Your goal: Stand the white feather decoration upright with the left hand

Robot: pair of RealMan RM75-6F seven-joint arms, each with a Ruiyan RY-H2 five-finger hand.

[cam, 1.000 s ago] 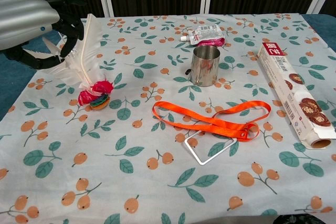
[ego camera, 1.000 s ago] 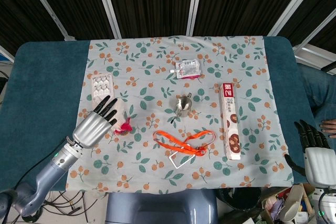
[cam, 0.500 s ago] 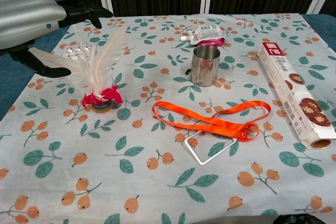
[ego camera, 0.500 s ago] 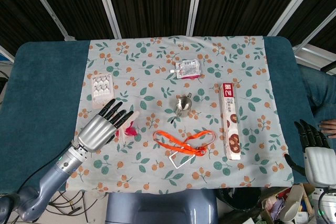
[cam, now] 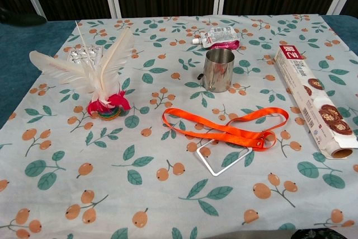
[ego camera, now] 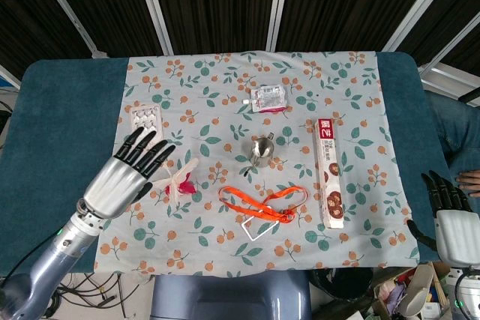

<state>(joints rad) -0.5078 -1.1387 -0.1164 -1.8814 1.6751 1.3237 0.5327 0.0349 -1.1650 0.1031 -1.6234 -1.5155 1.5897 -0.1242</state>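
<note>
Feather (cam: 100,76): stood upright, left of frame centre, just right of left hand (ego camera: 124,174); fingers spread, nothing held.

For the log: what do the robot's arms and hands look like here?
The left hand has a ribbed silver back and black fingers, on a grey-blue forearm with a small green light at the wrist. The right hand matches: black fingers, pale silver back, mostly in view at the frame's right edge.

Feather deco (cam: 100,79) upright, left of cup (cam: 217,70); lanyard (cam: 224,129) in front.
</note>
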